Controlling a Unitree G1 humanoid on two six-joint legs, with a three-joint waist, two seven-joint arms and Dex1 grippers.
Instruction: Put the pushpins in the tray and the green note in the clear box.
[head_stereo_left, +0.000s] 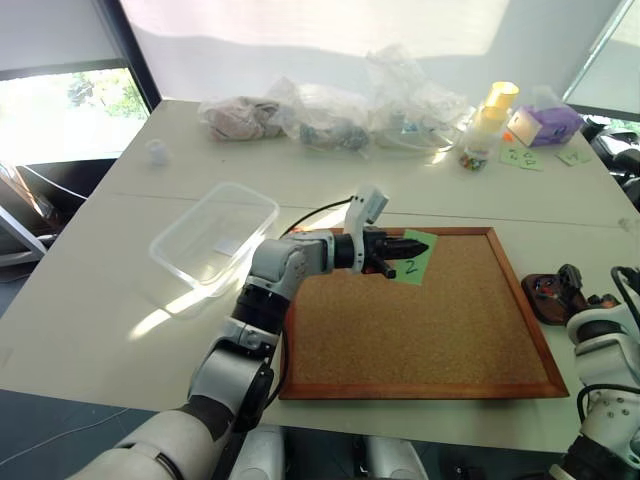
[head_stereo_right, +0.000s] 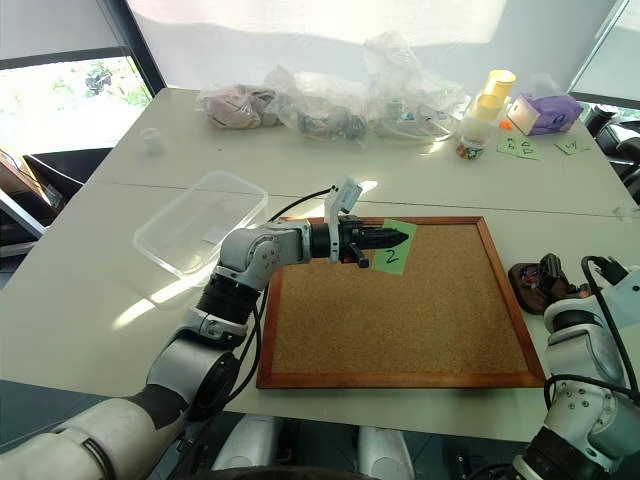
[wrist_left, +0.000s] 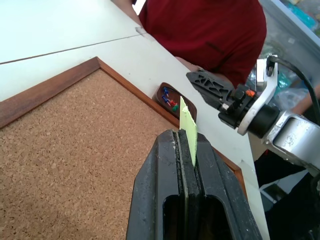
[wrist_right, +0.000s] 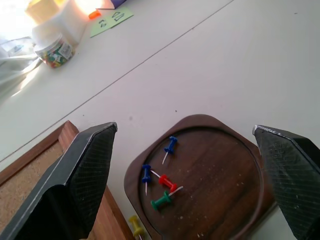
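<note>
left end effector (head_stereo_left: 400, 246) clenched on pale green paper sticky note (head_stereo_left: 415, 262), over cork board (head_stereo_left: 420, 320) | note: light, floppy, edge pinch suits, may flutter | right end effector (wrist_right: 185, 165) released over dark brown wooden tray (wrist_right: 220, 165) holding small plastic-headed pushpins (wrist_right: 162, 182) | clear plastic box (head_stereo_left: 215, 235) on bench (head_stereo_left: 90, 300)

Left arm reaches across level, fingers (head_stereo_right: 395, 240) pressed together; right arm low, its fingers (wrist_right: 82, 172) spread wide.
</note>
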